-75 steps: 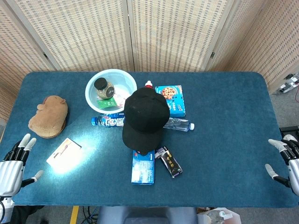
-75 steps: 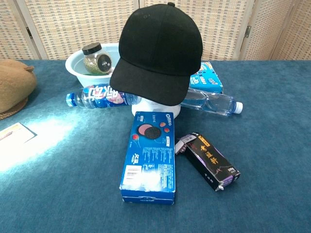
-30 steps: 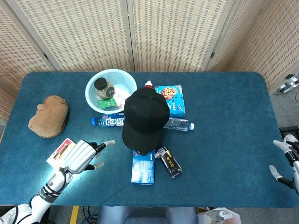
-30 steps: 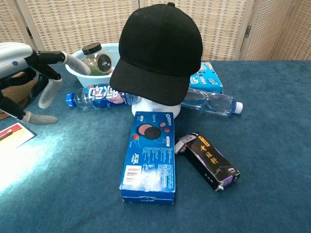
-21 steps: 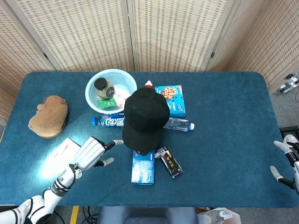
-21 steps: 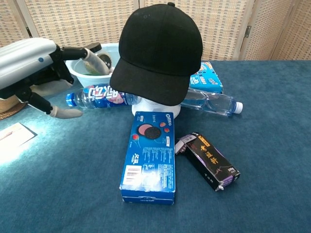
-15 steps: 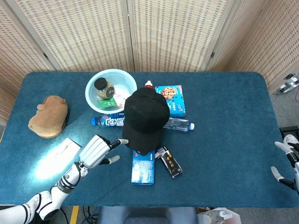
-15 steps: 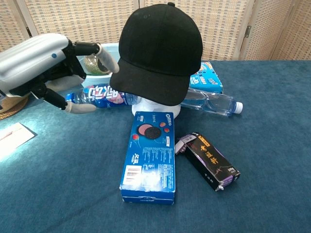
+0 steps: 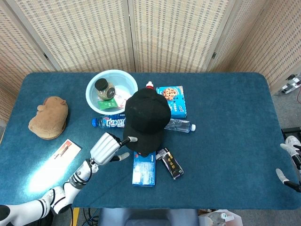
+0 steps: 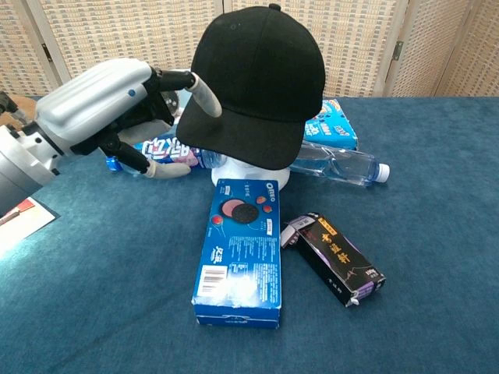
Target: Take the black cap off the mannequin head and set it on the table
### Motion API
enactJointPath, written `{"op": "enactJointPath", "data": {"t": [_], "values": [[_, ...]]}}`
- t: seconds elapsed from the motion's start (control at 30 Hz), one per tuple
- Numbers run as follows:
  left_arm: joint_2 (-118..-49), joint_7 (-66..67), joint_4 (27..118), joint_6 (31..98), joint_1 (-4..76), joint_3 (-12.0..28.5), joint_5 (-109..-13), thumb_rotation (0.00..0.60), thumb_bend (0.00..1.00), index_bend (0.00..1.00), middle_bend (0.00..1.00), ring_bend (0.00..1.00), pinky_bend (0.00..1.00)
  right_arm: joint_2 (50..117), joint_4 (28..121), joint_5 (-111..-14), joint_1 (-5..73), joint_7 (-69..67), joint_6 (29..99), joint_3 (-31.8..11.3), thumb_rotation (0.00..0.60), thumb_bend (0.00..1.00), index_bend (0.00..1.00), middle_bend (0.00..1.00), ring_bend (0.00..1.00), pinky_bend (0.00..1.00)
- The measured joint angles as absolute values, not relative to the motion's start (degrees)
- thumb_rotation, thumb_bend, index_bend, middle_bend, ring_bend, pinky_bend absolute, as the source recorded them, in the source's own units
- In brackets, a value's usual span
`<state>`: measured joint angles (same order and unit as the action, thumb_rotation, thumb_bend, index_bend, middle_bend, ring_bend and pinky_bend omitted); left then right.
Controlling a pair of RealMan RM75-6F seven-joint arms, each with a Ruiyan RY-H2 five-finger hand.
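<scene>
Black cap [image 10: 253, 78] beside left hand [image 10: 117, 105]

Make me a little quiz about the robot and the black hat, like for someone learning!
1. True or false: the black cap is already lying on the table.
2. Which hand is up beside the cap's brim? A) left hand B) right hand
3. Fill in: the jar sits inside the light blue ____.

Key
1. False; it sits on the mannequin head.
2. A; the right one stays at the table's right edge.
3. bowl
</scene>
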<state>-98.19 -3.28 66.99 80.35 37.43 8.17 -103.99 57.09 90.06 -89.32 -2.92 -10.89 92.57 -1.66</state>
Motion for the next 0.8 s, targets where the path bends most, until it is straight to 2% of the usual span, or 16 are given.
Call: {"op": "enactJointPath", "data": {"t": [0.43, 0.8], "values": [[-104.47, -5.71, 60.42, 82.46, 40.17, 8.35, -102.04, 0.6, 0.13, 0.42, 1.0, 0.97, 1.0, 57.23, 88.92, -88.67, -3.41, -12.08, 92.5, -1.74, 0.6, 0.31, 0.22, 0.27, 0.17, 0.16], [-106.78, -7.4, 58.02, 82.99, 41.56, 8.55, -100.06, 0.6, 0.16, 0.42, 1.0, 0.97, 1.0, 57.11, 88.37, -88.47, -3.84, -12.79, 92.75, -1.8, 0.6, 0.31, 0.22, 0.27, 0.17, 0.16]]}}
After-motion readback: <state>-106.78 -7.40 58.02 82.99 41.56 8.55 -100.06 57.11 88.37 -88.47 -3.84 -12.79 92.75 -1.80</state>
